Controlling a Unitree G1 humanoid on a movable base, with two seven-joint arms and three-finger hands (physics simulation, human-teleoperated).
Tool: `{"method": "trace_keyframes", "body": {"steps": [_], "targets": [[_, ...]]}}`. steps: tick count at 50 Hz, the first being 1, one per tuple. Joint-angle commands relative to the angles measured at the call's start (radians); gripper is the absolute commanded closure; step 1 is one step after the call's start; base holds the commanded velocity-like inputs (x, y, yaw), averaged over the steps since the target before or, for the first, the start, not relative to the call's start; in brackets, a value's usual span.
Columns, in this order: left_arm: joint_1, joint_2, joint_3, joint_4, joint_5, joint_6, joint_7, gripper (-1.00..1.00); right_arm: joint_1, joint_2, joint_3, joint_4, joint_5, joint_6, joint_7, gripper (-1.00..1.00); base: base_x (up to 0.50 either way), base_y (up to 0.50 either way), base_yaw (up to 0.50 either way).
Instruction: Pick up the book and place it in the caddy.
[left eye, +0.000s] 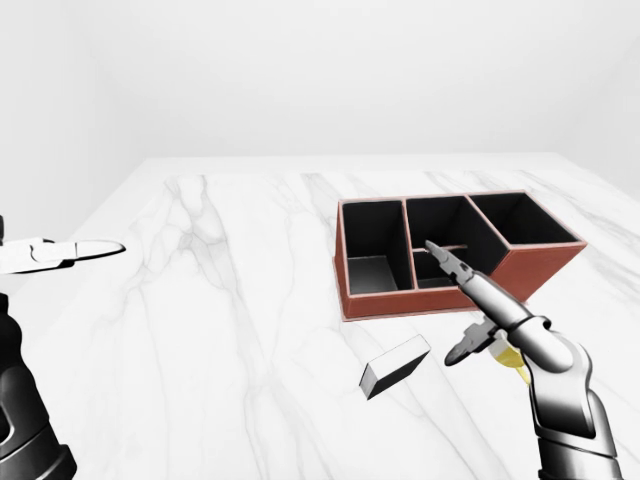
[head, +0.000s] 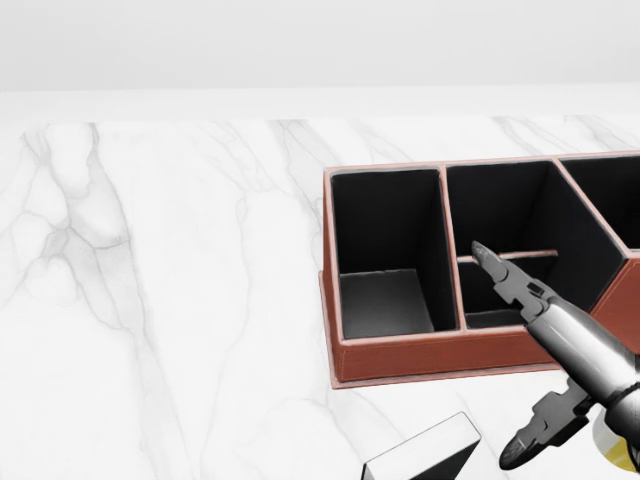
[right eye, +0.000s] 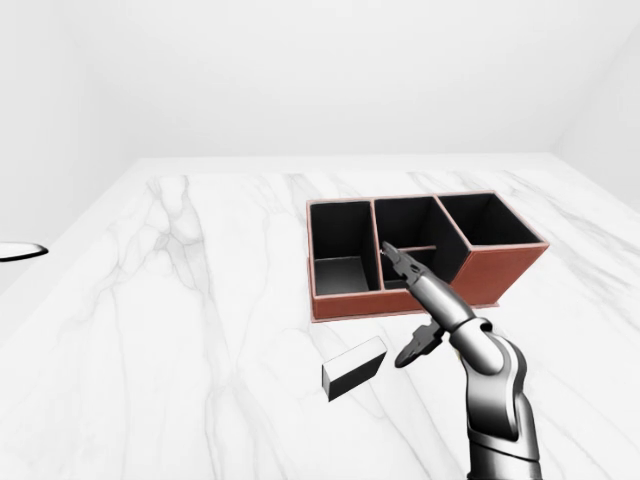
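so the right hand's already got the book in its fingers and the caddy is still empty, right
Not quite. The right hand is open and holds nothing; the book lies on the marble table, apart from the fingers, as the left-eye view shows. The caddy is indeed empty.

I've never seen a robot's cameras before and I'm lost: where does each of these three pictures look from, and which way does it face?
Left-eye view: on the head, looking out over the marble table at the caddy and book; both hands show, left hand at the left edge, right hand open.
Right-eye view: beside it, nearly the same scene; the right arm shows, the left hand barely.
Head view: also on the head, framed tighter on the caddy; only the right hand shows.
Shared: all three see the caddy, book and right hand.
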Motion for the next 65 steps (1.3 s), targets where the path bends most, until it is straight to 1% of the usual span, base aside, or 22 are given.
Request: {"method": "trace_keyframes", "body": {"steps": [1, 2, 7, 8, 12, 13, 15, 17, 19, 20, 21, 25, 28, 30, 32, 37, 40, 42, 44, 47, 59, 65], "targets": [[0.002, 0.000, 0.002, 0.003, -0.001, 0.000, -0.002, -1.00, 0.023, 0.025, 0.106, 0.037, -0.041, 0.000, 0.000, -1.00, 0.00, 0.00, 0.00], [0.003, 0.000, 0.003, 0.003, -0.002, 0.000, -0.002, -1.00, 0.026, 0.027, 0.111, 0.033, -0.030, 0.000, 0.000, -1.00, 0.00, 0.00, 0.00], [0.002, 0.002, 0.003, -0.002, -0.004, 0.000, -0.001, -1.00, -0.024, 0.025, 0.115, 0.109, -0.098, 0.000, 0.000, -1.00, 0.00, 0.00, 0.00], [0.003, -0.001, 0.001, 0.006, -0.001, 0.000, -0.001, -1.00, -0.058, 0.021, 0.104, 0.164, -0.223, 0.000, -0.055, -1.00, 0.00, 0.00, 0.00], [0.002, 0.000, 0.002, 0.005, -0.003, 0.000, -0.001, -1.00, -0.109, -0.001, 0.126, 0.219, -0.339, 0.000, -0.183, -1.00, 0.00, 0.00, 0.00], [0.002, 0.000, 0.002, 0.006, -0.003, 0.000, -0.001, -1.00, -0.114, -0.013, 0.139, 0.223, -0.331, 0.000, -0.169, -1.00, 0.00, 0.00, 0.00], [0.003, -0.001, 0.000, 0.009, -0.002, 0.000, -0.001, -1.00, -0.138, -0.028, 0.146, 0.243, -0.397, 0.000, -0.230, -1.00, 0.00, 0.00, 0.00], [0.001, 0.001, 0.001, 0.004, -0.004, 0.000, 0.000, -1.00, -0.140, -0.026, 0.157, 0.250, -0.388, 0.000, -0.220, -1.00, 0.00, 0.00, 0.00], [0.001, 0.002, 0.002, 0.000, -0.005, 0.000, 0.000, -1.00, -0.156, -0.040, 0.167, 0.270, -0.468, 0.000, -0.284, -1.00, 0.00, 0.00, 0.00], [0.000, 0.002, 0.003, -0.001, -0.006, 0.000, 0.001, -1.00, -0.151, -0.036, 0.171, 0.272, -0.451, 0.000, -0.269, -1.00, 0.00, 0.00, 0.00], [0.000, 0.003, 0.003, -0.001, -0.006, 0.000, 0.001, -1.00, -0.149, -0.031, 0.172, 0.264, -0.473, 0.000, -0.275, -1.00, 0.00, 0.00, 0.00], [-0.002, 0.004, 0.004, -0.005, -0.008, 0.000, 0.001, -1.00, -0.162, -0.040, 0.193, 0.279, -0.632, 0.000, -0.398, -1.00, 0.00, 0.00, 0.00], [-0.002, 0.004, 0.005, -0.004, -0.010, 0.000, 0.001, -1.00, -0.161, -0.033, 0.198, 0.275, -0.666, 0.000, -0.419, -1.00, 0.00, 0.00, 0.00], [-0.001, 0.004, 0.005, -0.003, -0.010, 0.000, 0.001, -1.00, -0.168, -0.043, 0.208, 0.277, -0.708, 0.000, -0.446, -1.00, 0.00, 0.00, 0.00], [0.000, 0.004, 0.004, 0.000, -0.009, 0.000, 0.001, -1.00, -0.159, -0.039, 0.211, 0.272, -0.713, 0.000, -0.446, -1.00, 0.00, 0.00, 0.00], [0.000, 0.003, 0.001, 0.007, -0.007, 0.000, 0.000, -1.00, -0.091, -0.024, 0.217, 0.214, -0.690, 0.000, -0.393, -1.00, 0.00, 0.00, 0.00], [-0.001, 0.003, 0.001, 0.007, -0.008, 0.000, 0.000, -1.00, -0.083, -0.031, 0.217, 0.215, -0.706, 0.000, -0.399, -1.00, 0.00, 0.00, 0.00], [-0.001, 0.005, 0.002, 0.005, -0.009, 0.000, 0.000, -1.00, -0.076, -0.045, 0.223, 0.223, -0.769, 0.000, -0.445, -1.00, 0.00, 0.00, 0.00], [0.000, 0.003, 0.002, 0.006, -0.008, 0.000, -0.001, -1.00, -0.058, -0.032, 0.216, 0.216, -0.737, 0.000, -0.396, -1.00, 0.00, 0.00, 0.00], [0.001, 0.003, 0.003, 0.005, -0.009, 0.000, -0.001, -1.00, -0.056, -0.028, 0.209, 0.201, -0.722, 0.000, -0.375, -1.00, 0.00, 0.00, 0.00], [-0.001, 0.005, 0.003, -0.004, -0.011, 0.000, -0.001, -1.00, -0.044, -0.036, 0.193, 0.199, -0.717, 0.000, -0.344, -1.00, 0.00, 0.00, 0.00], [0.000, 0.004, 0.003, 0.001, -0.010, 0.000, -0.003, -1.00, -0.017, -0.017, 0.196, 0.181, -0.713, 0.000, -0.331, -1.00, 0.00, 0.00, 0.00]]}}
